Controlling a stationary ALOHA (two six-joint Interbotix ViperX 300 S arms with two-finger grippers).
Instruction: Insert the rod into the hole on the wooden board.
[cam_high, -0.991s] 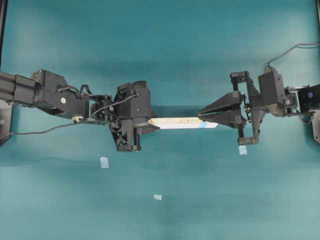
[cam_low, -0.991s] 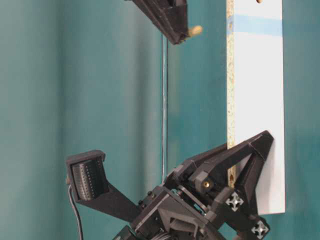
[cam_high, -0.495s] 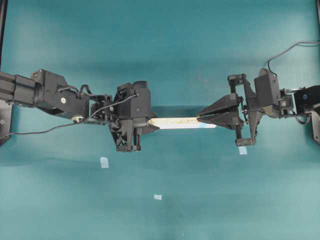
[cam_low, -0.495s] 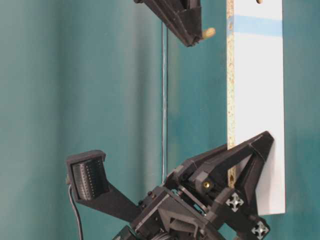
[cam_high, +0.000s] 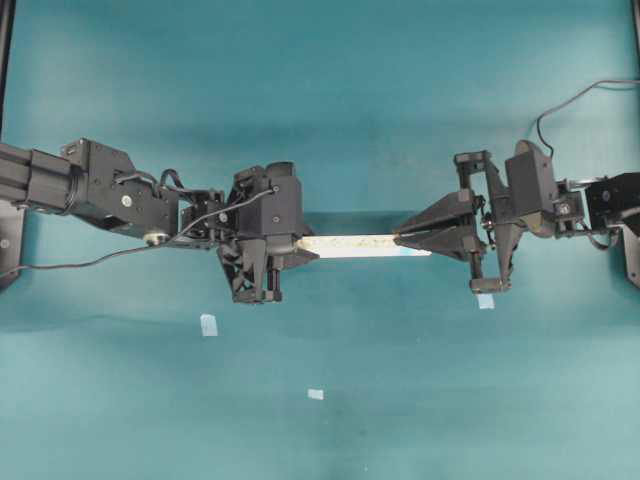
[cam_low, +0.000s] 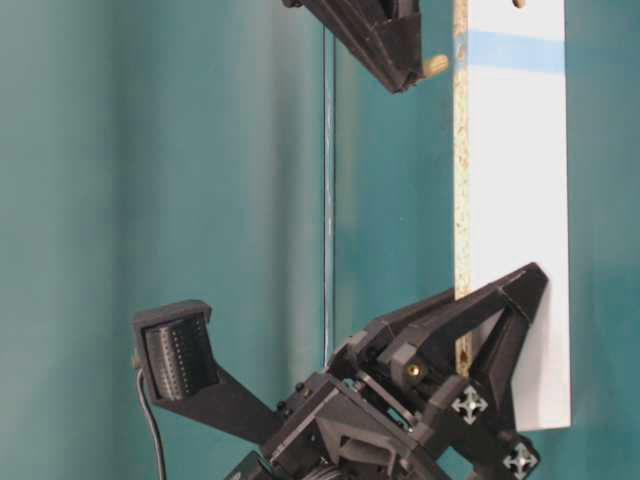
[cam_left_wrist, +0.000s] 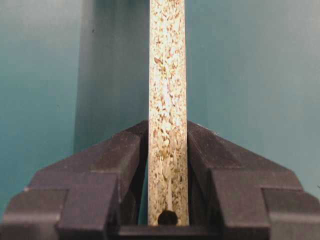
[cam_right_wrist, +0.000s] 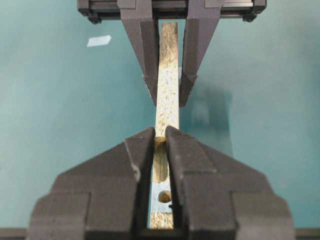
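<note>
My left gripper (cam_high: 292, 245) is shut on one end of the wooden board (cam_high: 352, 243) and holds it standing on the teal table, speckled edge up. In the left wrist view the board (cam_left_wrist: 167, 90) runs away between the fingers (cam_left_wrist: 125, 155), with a plain dark hole (cam_left_wrist: 168, 217) at the base. My right gripper (cam_right_wrist: 160, 132) is shut on the rod (cam_right_wrist: 160, 162), which points down at the board's edge. The blue-marked hole (cam_right_wrist: 164, 196) lies just on the near side of the rod. At table level the rod (cam_low: 436, 66) tip sits just short of the board (cam_low: 515, 200), beside its blue band.
Three small pale-blue tape squares lie on the table: one (cam_high: 208, 324) below the left arm, one (cam_high: 315, 394) toward the front middle, one (cam_high: 485, 300) under the right arm. A cable (cam_high: 570, 98) loops at the back right.
The right gripper has carried the rod closer to the board's edge. The left gripper and board have not moved.
</note>
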